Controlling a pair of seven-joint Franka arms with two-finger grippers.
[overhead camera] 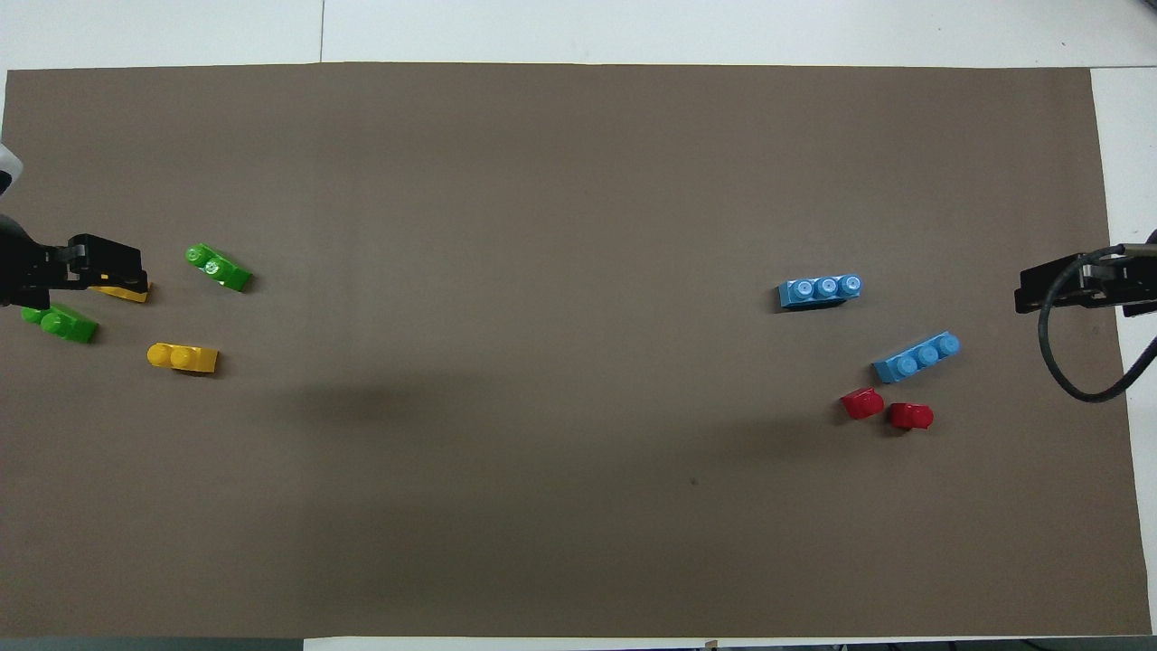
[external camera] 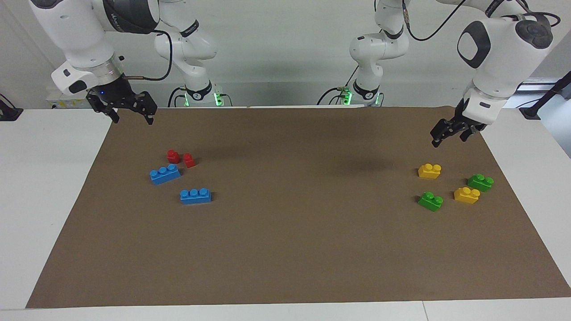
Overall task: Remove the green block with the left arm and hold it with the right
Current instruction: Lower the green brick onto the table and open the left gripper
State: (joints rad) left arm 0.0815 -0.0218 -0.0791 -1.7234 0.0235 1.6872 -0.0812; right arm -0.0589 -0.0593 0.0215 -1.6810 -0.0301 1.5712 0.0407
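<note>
Two green blocks lie on the brown mat toward the left arm's end. One green block (external camera: 431,201) (overhead camera: 219,268) lies farthest from the robots. The other green block (external camera: 480,182) (overhead camera: 60,323) lies closest to the mat's end edge. My left gripper (external camera: 449,139) (overhead camera: 113,267) hangs open and empty in the air above this group; in the overhead view it covers part of a yellow brick. My right gripper (external camera: 133,117) (overhead camera: 1039,287) hangs wide open and empty over the mat's edge at the right arm's end.
Two yellow bricks (external camera: 429,170) (external camera: 466,195) lie among the green ones. Two blue three-stud bricks (external camera: 165,174) (external camera: 195,195) and two small red bricks (external camera: 173,156) (external camera: 189,160) lie toward the right arm's end. The brown mat (external camera: 294,232) covers the white table.
</note>
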